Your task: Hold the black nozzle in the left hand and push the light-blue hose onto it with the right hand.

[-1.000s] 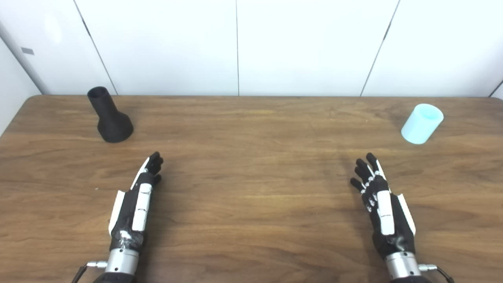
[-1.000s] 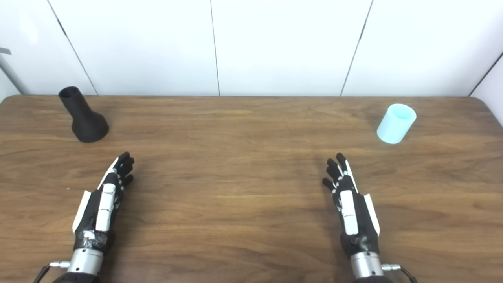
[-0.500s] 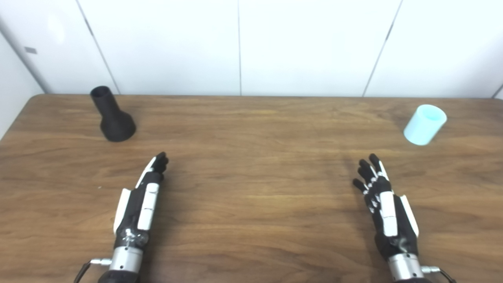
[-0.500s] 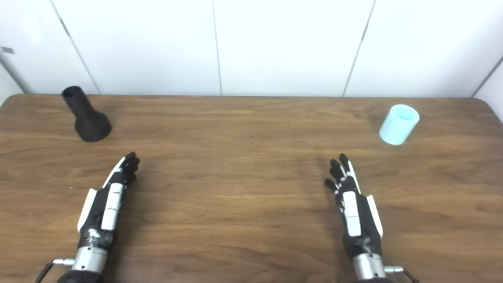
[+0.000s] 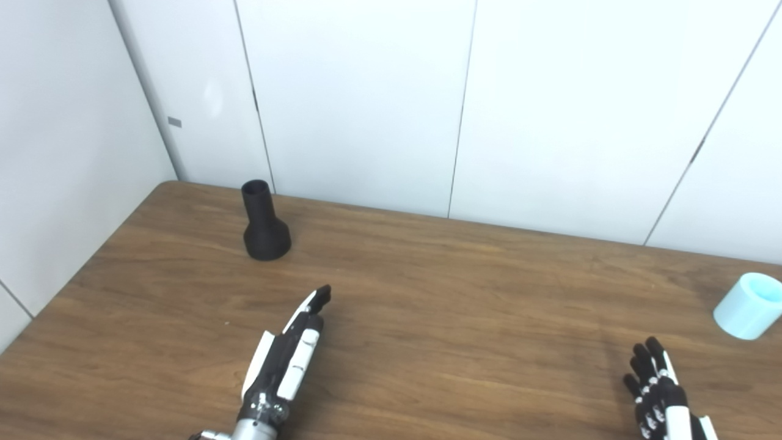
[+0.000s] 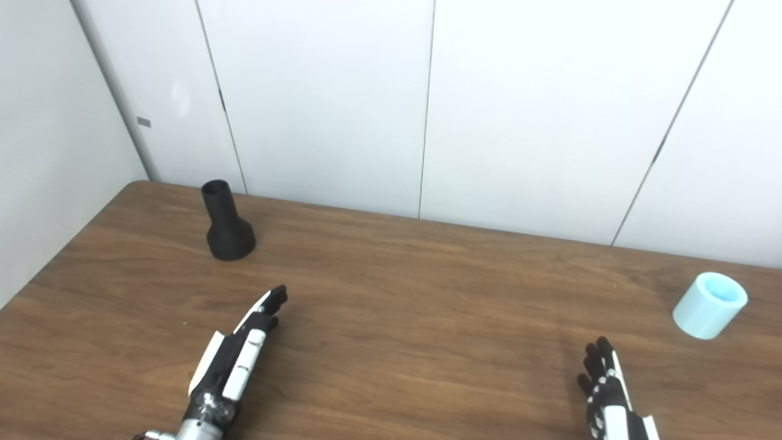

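Wood-grain table (image 5: 464,293) fills the lower part of the view beneath white wall panels (image 5: 366,104). Left hand (image 5: 287,360) lies empty at centre-left, fingers straight. Right hand (image 6: 608,397), empty with fingers spread, sits at the bottom right. Black nozzle (image 5: 264,222) stands upright far left; light-blue hose (image 6: 708,305) stands far right.

The black nozzle (image 5: 265,223) stands upright, wide end down, near the counter's (image 5: 440,305) far left corner. The light-blue hose (image 5: 748,305) sits by the right edge. The left hand (image 5: 290,357) lies extended, empty, fingers pointing right of the nozzle, well apart from it. The right hand (image 5: 660,397) shows spread fingers at the near edge.
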Action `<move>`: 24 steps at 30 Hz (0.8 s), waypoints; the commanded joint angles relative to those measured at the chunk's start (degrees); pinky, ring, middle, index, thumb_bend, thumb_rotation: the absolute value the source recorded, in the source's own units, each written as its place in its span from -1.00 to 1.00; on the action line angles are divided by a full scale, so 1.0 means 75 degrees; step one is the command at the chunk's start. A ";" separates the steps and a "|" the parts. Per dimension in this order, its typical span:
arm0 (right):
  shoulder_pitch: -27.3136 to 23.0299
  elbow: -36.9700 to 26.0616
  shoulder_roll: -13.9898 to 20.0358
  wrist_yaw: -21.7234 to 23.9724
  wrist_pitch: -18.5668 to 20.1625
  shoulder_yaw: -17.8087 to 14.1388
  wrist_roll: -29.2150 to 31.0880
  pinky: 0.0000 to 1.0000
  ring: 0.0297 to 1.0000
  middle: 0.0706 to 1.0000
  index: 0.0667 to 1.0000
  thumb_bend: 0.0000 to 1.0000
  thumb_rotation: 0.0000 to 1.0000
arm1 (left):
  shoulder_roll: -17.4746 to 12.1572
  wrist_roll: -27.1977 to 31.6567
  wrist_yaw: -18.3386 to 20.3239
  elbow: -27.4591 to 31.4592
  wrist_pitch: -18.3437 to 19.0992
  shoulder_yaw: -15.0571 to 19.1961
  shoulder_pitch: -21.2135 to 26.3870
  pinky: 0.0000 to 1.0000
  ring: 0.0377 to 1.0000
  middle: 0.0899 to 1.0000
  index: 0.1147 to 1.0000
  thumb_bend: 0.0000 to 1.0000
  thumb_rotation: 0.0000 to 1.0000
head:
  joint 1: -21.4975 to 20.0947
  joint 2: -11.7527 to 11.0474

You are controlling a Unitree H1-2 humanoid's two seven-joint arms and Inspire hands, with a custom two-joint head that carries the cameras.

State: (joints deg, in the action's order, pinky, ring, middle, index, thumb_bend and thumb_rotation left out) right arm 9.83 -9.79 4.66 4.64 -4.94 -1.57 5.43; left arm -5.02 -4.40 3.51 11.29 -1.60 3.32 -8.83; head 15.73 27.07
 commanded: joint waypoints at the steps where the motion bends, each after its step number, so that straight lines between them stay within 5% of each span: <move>1: 0.0210 0.0565 0.0051 0.0036 -0.0188 -0.0052 0.0026 1.00 0.97 0.96 1.00 0.22 1.00 | 0.0040 -0.0075 -0.0010 -0.0245 0.0027 -0.0156 -0.0223 1.00 0.97 0.90 0.89 -0.14 0.85 | 0.0004 0.0007; 8: 0.0234 0.0442 0.0036 0.0045 -0.0036 -0.0052 0.0068 1.00 0.98 0.96 1.00 0.20 1.00 | 0.0074 -0.0028 -0.0091 -0.0147 0.0179 -0.0127 -0.0230 1.00 0.94 0.88 0.89 -0.11 0.71 | -0.0135 0.0127; 13: 0.0286 0.0355 -0.0001 -0.0042 0.0016 -0.0005 -0.0135 0.93 0.93 0.92 1.00 0.28 1.00 | 0.0165 0.0027 -0.0341 0.0083 0.0343 0.0031 -0.0243 0.92 0.89 0.83 0.86 -0.09 0.14 | -0.0258 0.0159; 14: 0.0297 0.0328 -0.0015 -0.0065 0.0055 -0.0002 -0.0164 0.95 0.94 0.92 1.00 0.30 1.00 | 0.0163 0.0059 -0.0410 0.0064 0.0288 0.0096 -0.0205 0.87 0.88 0.83 0.85 0.01 -0.09 | -0.0273 0.0149; 18: 0.0298 0.0301 -0.0057 -0.0121 0.0086 -0.0005 -0.0239 0.95 0.93 0.92 1.00 0.31 1.00 | 0.0152 0.0508 -0.0624 -0.0130 -0.0003 0.0488 0.0062 0.96 0.91 0.88 0.89 0.17 -0.51 | -0.0310 0.0138; 22: 0.0276 0.0363 -0.0062 -0.0153 0.0002 -0.0007 -0.0305 0.88 0.89 0.89 0.99 0.32 1.00 | -0.0158 0.0265 -0.0861 -0.0552 -0.0381 0.0868 0.0628 1.00 0.92 0.89 0.89 0.40 -0.59 | -0.0320 0.0139; 24: 0.0271 0.0382 -0.0054 -0.0160 -0.0008 0.0000 -0.0331 0.83 0.86 0.88 0.97 0.37 1.00 | -0.0215 -0.0100 -0.1116 -0.0452 -0.0285 0.0996 0.0926 0.81 0.81 0.80 0.77 0.61 -0.51 | -0.0316 0.0146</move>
State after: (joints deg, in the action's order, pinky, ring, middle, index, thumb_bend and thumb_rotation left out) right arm 9.80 -10.08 4.28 3.62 -4.68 -1.46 3.21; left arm -5.81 -3.49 -3.16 7.10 -2.74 10.23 -3.46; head 13.36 28.12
